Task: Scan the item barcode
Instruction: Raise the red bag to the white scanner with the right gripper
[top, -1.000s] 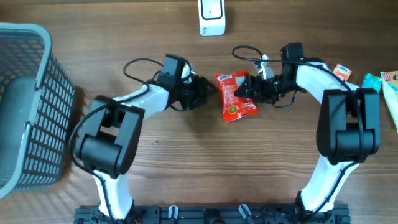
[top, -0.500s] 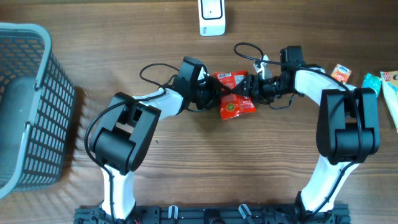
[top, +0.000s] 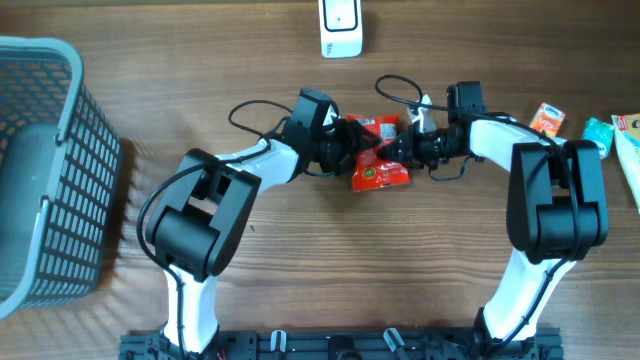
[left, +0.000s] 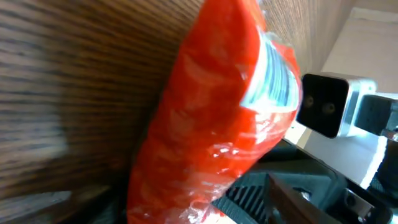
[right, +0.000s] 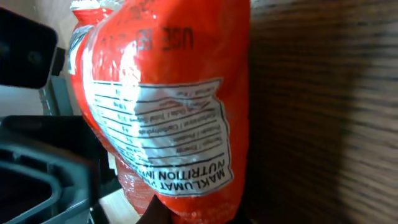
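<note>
Since a second ago, the left gripper (top: 345, 143) has been swung in from the left to the red packet (top: 380, 175), and the packet has been kept in about the same place. Nearest the arm bases, a bare stretch of the wooden table (top: 330, 270) is seen. Beyond it, at the middle of the table, the packet is met from both sides. Its upper left corner is reached by the left gripper. Its right edge is pinched by the right gripper (top: 402, 148), whose jaws are closed narrowly on it. Whether the left jaws are wide or gripping cannot be told, since the fingers are not clearly made out in either view. From the left wrist, the packet (left: 211, 124) is seen as a crinkled red bulge with a pale strip near its top. From the right wrist, a white nutrition label (right: 161, 124) is shown, read upside down in that view. A grey basket (top: 50, 120) is set at the table's left edge. An orange packet (top: 547, 117) and a teal packet (top: 598, 130) lie well apart to the right. Farthest off, a white scanner (top: 340, 25) is stood at the far edge.
</note>
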